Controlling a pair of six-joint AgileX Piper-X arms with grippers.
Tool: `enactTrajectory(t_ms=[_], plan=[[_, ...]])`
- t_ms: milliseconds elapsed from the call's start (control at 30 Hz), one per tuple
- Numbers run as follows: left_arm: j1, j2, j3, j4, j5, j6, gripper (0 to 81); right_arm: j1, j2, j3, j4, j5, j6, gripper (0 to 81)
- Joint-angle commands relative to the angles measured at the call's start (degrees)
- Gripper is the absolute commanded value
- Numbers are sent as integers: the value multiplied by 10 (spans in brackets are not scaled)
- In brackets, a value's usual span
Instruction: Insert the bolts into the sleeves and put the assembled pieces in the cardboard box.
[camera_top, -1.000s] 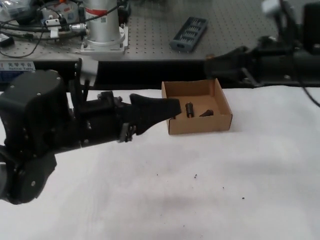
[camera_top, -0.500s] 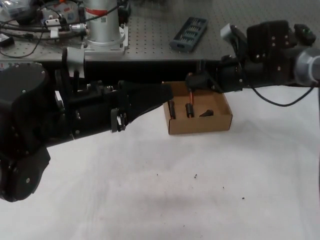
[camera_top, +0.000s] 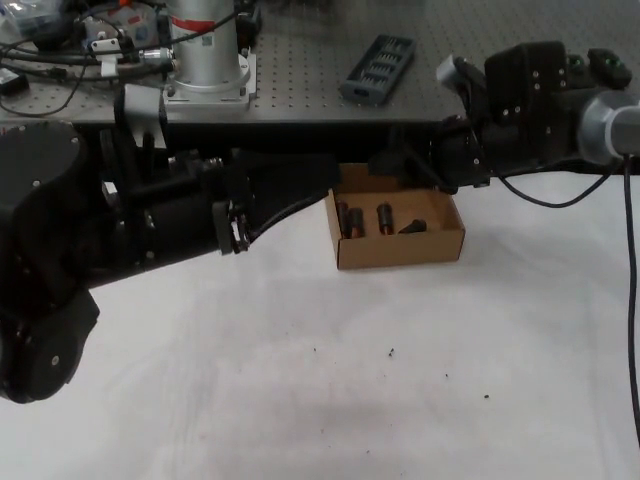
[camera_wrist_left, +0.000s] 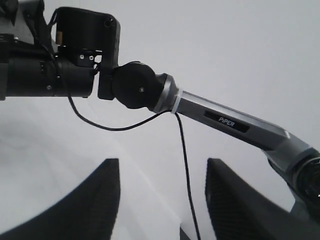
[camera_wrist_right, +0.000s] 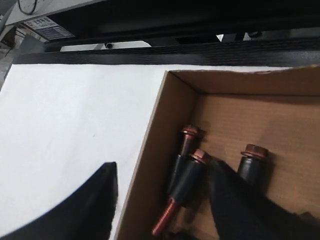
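Right end effector (camera_wrist_right: 162, 170) wide, empty, over cardboard box (camera_wrist_right: 150, 131) at frame right; lift straight, clear of assembled pieces (camera_wrist_right: 189, 179). Left end effector (camera_wrist_left: 162, 200) wide, empty.

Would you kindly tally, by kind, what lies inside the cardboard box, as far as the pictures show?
Sleeved bolts: 3
Dark piece, kind unclear: 1
Total: 4

Right tool (camera_wrist_right: 162, 170) low over cardboard box (camera_top: 400, 250)
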Motion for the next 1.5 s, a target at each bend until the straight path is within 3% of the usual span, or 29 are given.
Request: enactTrajectory(t_ms=[0, 100, 167, 233, 367, 433, 600, 700, 900, 1167, 1300, 1467], plan=[[1, -11, -2, -41, 5, -42, 382, -5, -4, -8, 11, -3, 28, 405], [1, -16, -2, -78, 32, -86, 365, -8, -12, -8, 40, -55, 70, 386], [-4, -24, -1, -79, 69, -95, 336, -7, -26, -8, 95, -84, 61, 330], [-12, -33, 10, -79, 82, -95, 297, -9, -45, -8, 189, -89, 11, 234], [-26, -48, 63, -79, 34, -90, 231, -9, -94, 6, 357, -89, -149, 97], [-32, -57, 99, -79, 13, -84, 221, -9, -123, 23, 408, -89, -191, 71], [-36, -77, 192, -81, -9, -84, 221, -19, -219, 97, 426, -91, -196, 4], [-36, -88, 221, -93, -12, -88, 210, -19, -281, 125, 426, -93, -196, 43], [-36, -123, 221, -112, -18, -77, 6, -19, -437, 184, 365, -77, -229, 43], [-36, -175, 221, -115, -64, -19, 6, -19, -636, 371, 134, -4, -192, 43], [-36, -219, 231, -96, -108, 65, 6, -19, -716, 501, 19, 7, -142, 43], [-36, -294, 234, 101, -123, 194, 6, -19, -772, 644, -100, 7, -88, 43]])
